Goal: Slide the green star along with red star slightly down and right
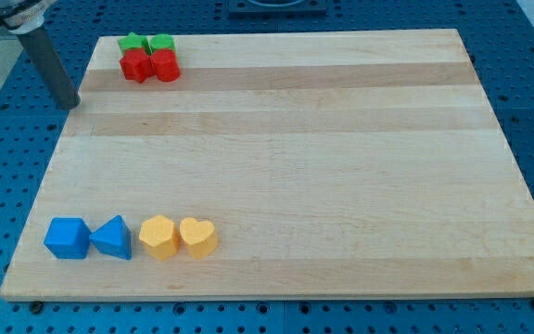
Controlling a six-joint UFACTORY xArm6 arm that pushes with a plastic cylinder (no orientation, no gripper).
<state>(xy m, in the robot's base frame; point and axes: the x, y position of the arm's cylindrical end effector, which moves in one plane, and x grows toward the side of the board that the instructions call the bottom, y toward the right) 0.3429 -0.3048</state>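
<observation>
The green star point(133, 43) sits at the board's top left corner, with the red star point(136, 66) touching it just below. A second green block point(161, 44) and a second red block point(166, 66) sit tight against their right sides, so the four form one cluster. My tip point(69, 103) is off the board's left edge, to the left of and below the cluster, apart from all blocks. The rod rises from it toward the view's top left.
Along the board's bottom left stand a blue cube point(67, 237), a blue triangular block point(112, 237), a yellow hexagonal block point(159, 236) and a yellow heart point(198, 237). The wooden board point(295, 167) lies on a blue perforated table.
</observation>
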